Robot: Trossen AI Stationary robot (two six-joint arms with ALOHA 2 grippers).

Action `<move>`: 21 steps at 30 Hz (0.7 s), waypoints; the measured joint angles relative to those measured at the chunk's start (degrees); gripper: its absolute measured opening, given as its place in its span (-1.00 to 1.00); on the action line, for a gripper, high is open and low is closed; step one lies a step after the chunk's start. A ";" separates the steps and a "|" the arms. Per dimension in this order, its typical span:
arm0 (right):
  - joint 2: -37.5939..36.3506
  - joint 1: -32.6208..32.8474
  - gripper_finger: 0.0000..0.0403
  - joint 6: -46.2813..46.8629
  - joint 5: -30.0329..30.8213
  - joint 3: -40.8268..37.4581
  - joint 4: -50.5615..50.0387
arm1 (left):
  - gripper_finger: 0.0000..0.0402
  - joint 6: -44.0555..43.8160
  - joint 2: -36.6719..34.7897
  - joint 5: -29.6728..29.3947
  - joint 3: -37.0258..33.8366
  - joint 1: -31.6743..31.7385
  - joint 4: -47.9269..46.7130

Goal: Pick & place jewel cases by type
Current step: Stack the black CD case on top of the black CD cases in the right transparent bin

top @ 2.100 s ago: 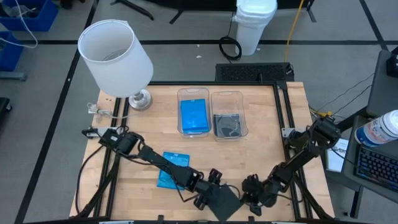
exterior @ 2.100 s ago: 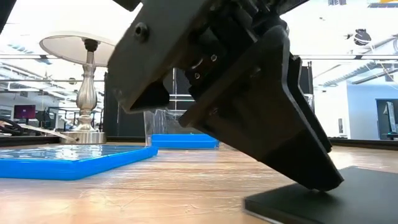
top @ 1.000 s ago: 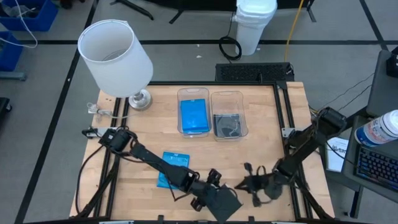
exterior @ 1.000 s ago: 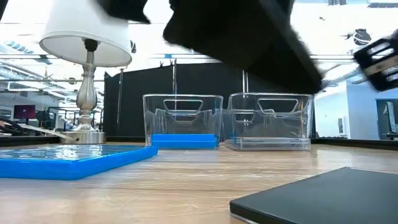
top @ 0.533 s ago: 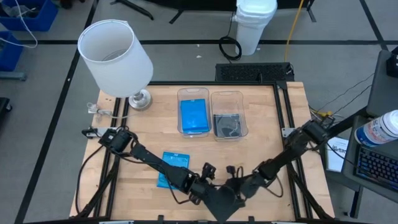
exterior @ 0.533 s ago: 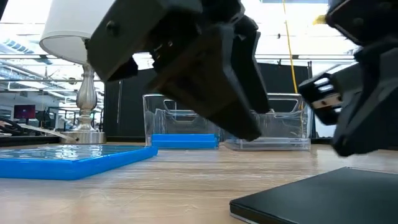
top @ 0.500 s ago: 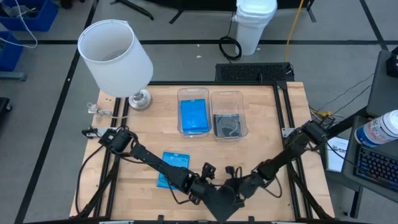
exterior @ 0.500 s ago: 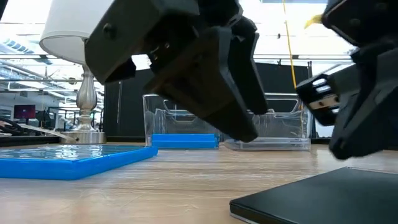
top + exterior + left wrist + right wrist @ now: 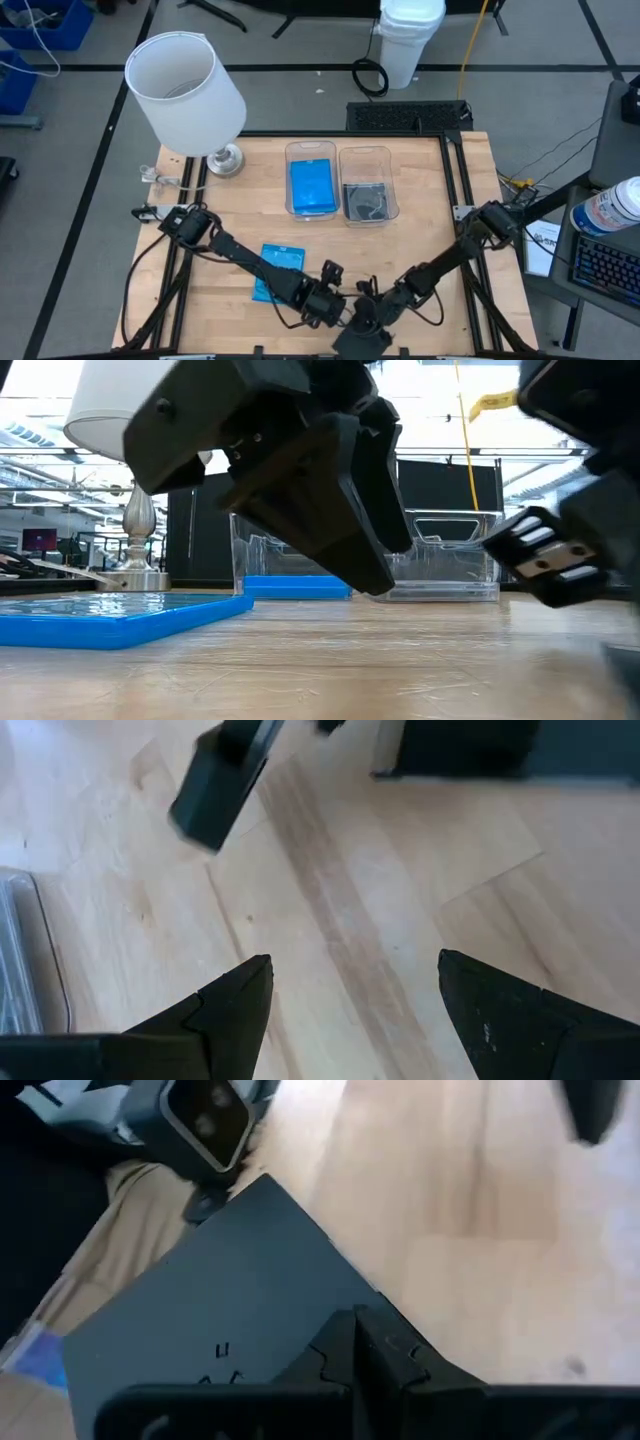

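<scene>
From above, you see both grippers meet at the table's near edge: the left gripper spread wide with nothing in it, the right gripper clenched over the dark case. 1 blue case lies just left. In the right wrist view, the dark case looks thin, stiff, slick and probably crackable; pinch an overhanging edge.

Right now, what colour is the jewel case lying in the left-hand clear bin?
Bright blue. The jewel case shows best in the high view.
</scene>
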 joint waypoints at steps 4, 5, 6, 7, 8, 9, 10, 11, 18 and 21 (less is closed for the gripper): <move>0.00 1.26 -1.00 -0.58 -1.06 -0.04 -0.13 | 0.42 -0.01 0.00 -0.02 0.00 0.06 0.00; -0.04 1.46 -1.00 -1.38 -0.62 -0.07 -0.27 | 0.42 0.07 0.00 -0.02 0.00 0.06 -0.03; -0.30 1.83 -1.00 -2.70 0.53 -0.09 -0.42 | 0.42 0.08 0.00 0.00 0.00 0.03 -0.02; -0.65 2.24 -1.00 -4.36 2.31 -0.11 -0.62 | 0.42 0.12 0.00 0.00 0.00 0.03 -0.03; -1.16 2.78 -1.00 -5.89 4.79 -0.11 -0.73 | 0.42 0.23 0.00 0.00 0.00 0.03 -0.04; -1.75 3.22 -1.00 -7.22 6.85 -0.12 -0.55 | 0.42 0.31 0.00 0.00 0.00 0.03 -0.04; -2.53 3.70 -1.00 -8.52 8.79 -0.32 -1.08 | 0.42 0.35 0.00 0.03 0.00 0.03 -0.04; -3.29 4.19 -1.00 -9.59 10.09 -0.29 -1.57 | 0.42 0.41 0.00 0.03 0.01 0.03 -0.03; -9.85 7.71 -0.68 -14.61 14.13 -0.38 -0.81 | 0.42 0.26 -0.01 0.59 0.02 -0.07 -1.52; -11.83 9.62 -0.37 -15.31 15.79 1.40 -0.97 | 0.42 0.24 0.00 0.94 0.02 -0.14 -1.75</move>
